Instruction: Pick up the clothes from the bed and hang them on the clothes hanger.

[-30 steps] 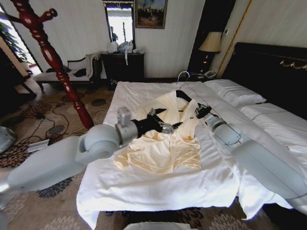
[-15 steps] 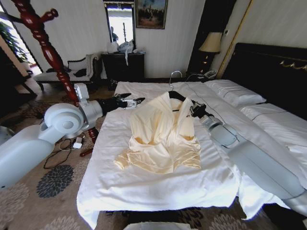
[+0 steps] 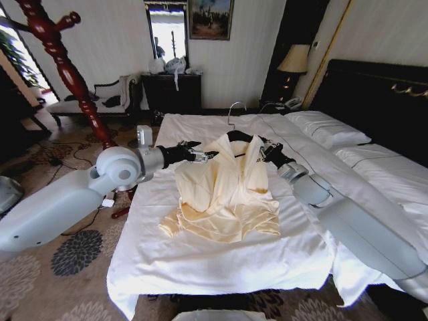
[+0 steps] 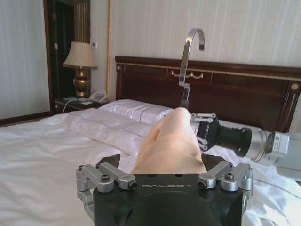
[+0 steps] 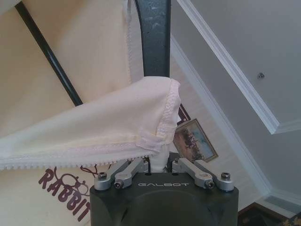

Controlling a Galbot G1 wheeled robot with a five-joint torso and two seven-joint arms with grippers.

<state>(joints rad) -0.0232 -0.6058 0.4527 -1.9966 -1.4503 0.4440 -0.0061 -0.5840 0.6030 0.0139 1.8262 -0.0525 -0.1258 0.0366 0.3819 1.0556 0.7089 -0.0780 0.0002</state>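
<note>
- The shirt (image 3: 227,184) lies near the middle of the bed (image 3: 221,267); its collar end is lifted off the duvet and its lower half is still spread flat on the white cover.
- The hanger (image 3: 242,138) is already inside the neck, with its black shoulders partly covered by cream fabric and its silver hook (image 3: 233,109) standing free above the collar.
- The right gripper (image 3: 266,151) is at the hanger's right shoulder. In the right wrist view its fingers are pinched narrow on the end of the black hanger, with the shirt's shoulder fabric draped over it.
- The left gripper (image 3: 204,156) is at the shirt's left shoulder. In the left wrist view its fingers stand fairly wide with a hump of fabric (image 4: 169,146) rising between them; they do not look clamped on it.
- Step in hand, as I judge it: dressing the shirt onto the hanger, with the left shoulder not yet seated.
- The next move likely calls for the left gripper to pull that fabric over the hanger's end while the right one keeps the hanger steady. The thin cloth could slide off.
- Around: pillows (image 3: 328,127) and headboard (image 3: 374,93) to the right, a lamp (image 3: 293,60) behind, and a red wooden stand (image 3: 73,80) well off to the left. Nothing blocks either arm.
</note>
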